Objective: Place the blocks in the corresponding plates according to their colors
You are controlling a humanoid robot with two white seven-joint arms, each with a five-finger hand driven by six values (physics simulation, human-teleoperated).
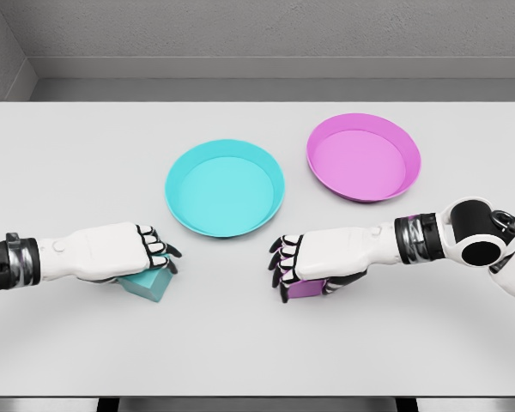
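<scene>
1. Grasping looks to be the step in hand: both blocks sit on the table (86, 343) under the hands, and neither plate holds anything yet.
2. At the left of the frame, the left hand (124, 251) lies over the teal block (150, 286), its fingers (157, 249) curled down across the block's top. They appear to be grasping it, though the far side of the contact is hidden. The block is a smooth, matte cube with crisp edges, tilted a little, resting on the table in the lower left.
3. Just above the middle of the frame sits the teal plate (178, 206), round and shallow with a raised rim and a flat, plain floor, like moulded plastic. It lies up and to the right of the teal block, so the next move calls for a lift clear of the rim and a short carry that way.
4. Right of centre, the right hand (313, 262) covers the purple block (305, 288), its dark-tipped fingers (285, 262) bent around it, seemingly gripping. Only a sliver of the block shows.
5. In the upper right, the pink-purple plate (409, 167) has the same round, rimmed form. The purple block must rise and travel up and to the right to reach it.
6. The table is pale grey, flat and matte.
</scene>
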